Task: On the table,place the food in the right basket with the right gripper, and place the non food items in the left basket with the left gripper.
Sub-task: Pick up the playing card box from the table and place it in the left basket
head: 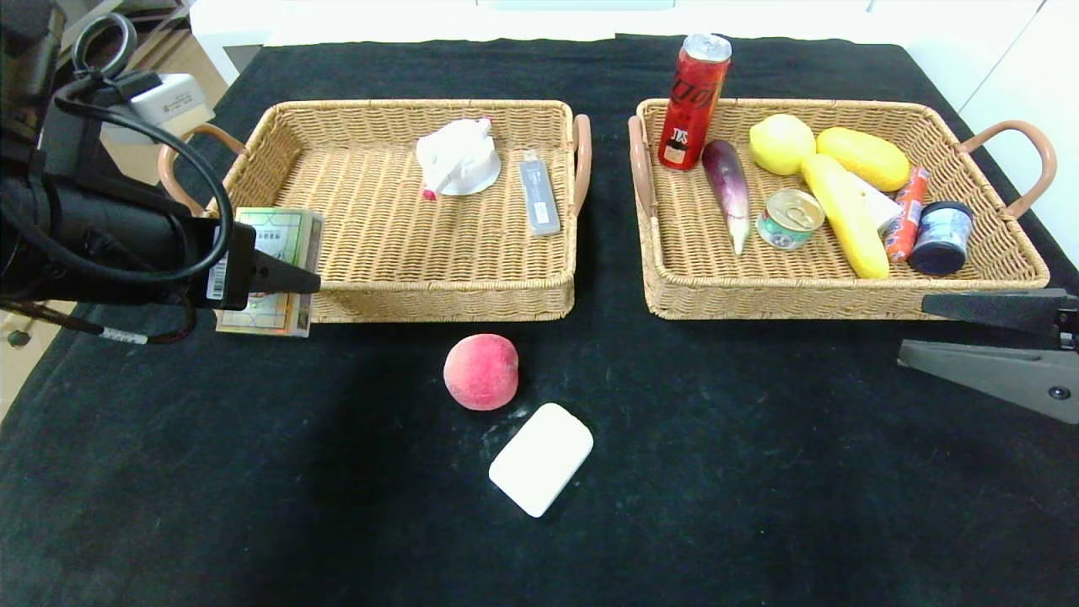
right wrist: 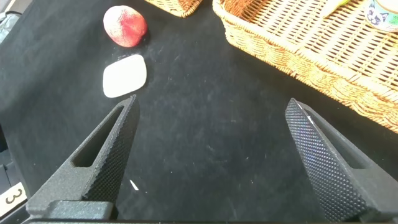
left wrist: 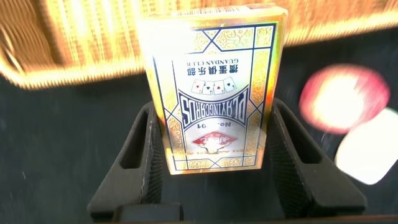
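My left gripper (head: 291, 278) is shut on a gold and blue playing card box (head: 270, 270), held upright at the front left corner of the left basket (head: 438, 291). In the left wrist view the box (left wrist: 214, 87) sits between both fingers of the gripper (left wrist: 214, 111). A peach (head: 480, 371) and a white rounded block (head: 541, 458) lie on the black cloth in front of the baskets. My right gripper (head: 915, 330) is open and empty in front of the right basket (head: 784, 308); its wrist view shows the gripper (right wrist: 212, 104) over bare cloth, with the peach (right wrist: 124, 26) and block (right wrist: 124, 76) farther off.
The left basket holds a white object (head: 459, 158) and a grey stick-shaped device (head: 539, 196). The right basket holds a red can (head: 693, 101), an eggplant (head: 729, 190), a tin (head: 790, 217), yellow fruits (head: 843, 211) and a dark jar (head: 942, 238).
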Controlling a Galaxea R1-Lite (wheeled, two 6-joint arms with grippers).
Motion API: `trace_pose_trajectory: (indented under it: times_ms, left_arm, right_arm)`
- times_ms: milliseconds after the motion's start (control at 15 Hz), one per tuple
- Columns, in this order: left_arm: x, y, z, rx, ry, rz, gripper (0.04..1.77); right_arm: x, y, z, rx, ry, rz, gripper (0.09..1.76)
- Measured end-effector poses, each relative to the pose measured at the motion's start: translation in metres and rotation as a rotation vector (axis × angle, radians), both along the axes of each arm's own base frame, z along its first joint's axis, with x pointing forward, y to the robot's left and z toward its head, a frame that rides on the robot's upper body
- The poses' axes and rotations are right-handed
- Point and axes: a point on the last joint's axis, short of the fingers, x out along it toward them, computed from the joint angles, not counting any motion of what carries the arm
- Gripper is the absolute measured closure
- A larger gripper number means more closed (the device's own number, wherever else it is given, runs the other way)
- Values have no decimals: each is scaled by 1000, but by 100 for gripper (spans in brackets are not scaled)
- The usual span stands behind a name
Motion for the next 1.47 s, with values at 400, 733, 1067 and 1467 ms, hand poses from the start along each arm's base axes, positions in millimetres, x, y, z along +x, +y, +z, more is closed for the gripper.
trace_pose_trajectory:
  times_ms: [400, 733, 1067, 1467]
  left_arm:
    - [27, -5, 20, -26, -88, 8, 80]
    - [60, -7, 27, -59, -247, 26, 80]
    - [94, 0, 24, -66, -371, -5, 80]
    - [134, 16, 6, -48, -421, -59, 80]
  right_arm:
    - [0, 0, 0, 0, 0, -1, 14]
    - [-1, 0, 0, 0, -2, -1, 14]
    - [-1, 0, -1, 0, 2, 0, 14]
    - [-1, 0, -1, 0, 1, 0, 14]
